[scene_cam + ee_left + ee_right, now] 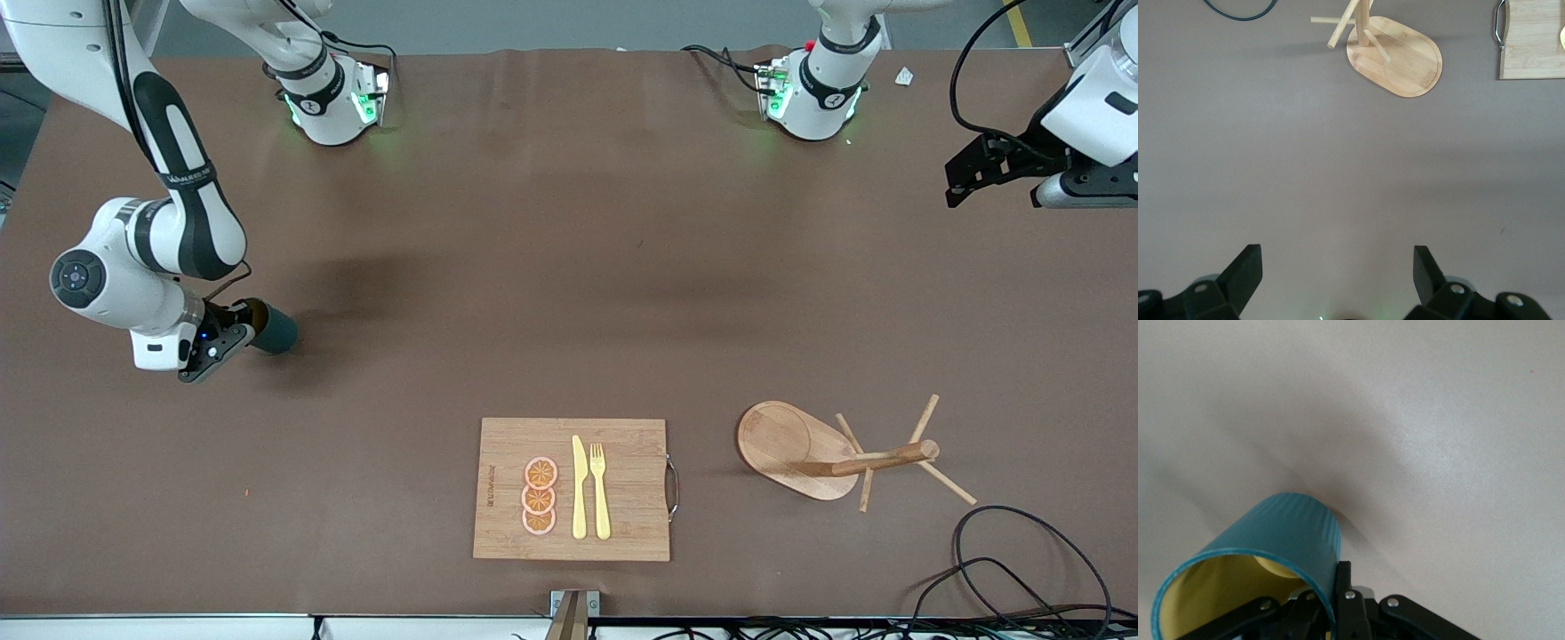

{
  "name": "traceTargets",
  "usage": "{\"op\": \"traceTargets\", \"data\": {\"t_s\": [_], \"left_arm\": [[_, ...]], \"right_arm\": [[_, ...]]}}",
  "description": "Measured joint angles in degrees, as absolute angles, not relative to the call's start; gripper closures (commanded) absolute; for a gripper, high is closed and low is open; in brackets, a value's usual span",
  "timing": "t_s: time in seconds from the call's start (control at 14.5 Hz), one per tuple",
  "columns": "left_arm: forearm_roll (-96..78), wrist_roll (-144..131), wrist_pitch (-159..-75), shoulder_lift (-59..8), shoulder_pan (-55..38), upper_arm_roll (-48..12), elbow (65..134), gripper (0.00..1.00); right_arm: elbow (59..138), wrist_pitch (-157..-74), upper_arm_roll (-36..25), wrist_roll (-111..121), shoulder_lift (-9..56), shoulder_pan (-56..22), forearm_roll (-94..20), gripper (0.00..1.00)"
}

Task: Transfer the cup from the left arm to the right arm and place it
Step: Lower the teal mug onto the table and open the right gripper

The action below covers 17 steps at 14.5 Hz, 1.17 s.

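The dark teal cup [275, 329] lies tilted on its side, held at its rim by my right gripper [233, 331] over the bare table at the right arm's end. In the right wrist view the cup [1281, 537] shows its yellow inside, with one finger [1343, 587] outside the wall and the other inside the mouth. Its handle is hidden. My left gripper [969, 173] is open and empty, raised over the table at the left arm's end; its fingertips [1245, 270] stand wide apart over bare table.
A wooden peg rack [836, 453] on an oval base stands near the front camera toward the left arm's end. A bamboo cutting board [622, 489] holds orange slices [540, 496], a yellow knife and fork. Black cables [1022, 569] lie at the front corner.
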<state>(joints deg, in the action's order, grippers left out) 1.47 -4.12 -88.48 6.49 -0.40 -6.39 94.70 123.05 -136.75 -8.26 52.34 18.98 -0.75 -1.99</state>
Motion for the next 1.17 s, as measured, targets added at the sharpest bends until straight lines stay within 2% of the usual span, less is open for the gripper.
{"op": "traceTargets", "data": {"t_s": [0.62,0.69,0.83,1.17], "left_arm": [[1.47,-4.12,-89.44,6.45,-0.45,-6.64,95.06,0.0],[1.47,-4.12,-89.5,6.45,-0.45,-6.65,95.07,0.0],[1.47,-4.12,-89.6,6.45,-0.45,-6.66,95.07,0.0],[1.47,-4.12,-89.69,6.45,-0.46,-6.67,95.07,0.0]], "right_arm": [[124.25,-138.08,-8.23,53.47,18.97,0.29,0.13,0.97],[124.27,-138.21,-8.23,53.54,18.97,0.29,0.17,0.85],[124.29,-138.3,-8.23,53.61,18.97,0.3,0.19,0.0],[124.31,-138.12,-8.23,53.67,18.96,0.97,0.2,0.0]]}}
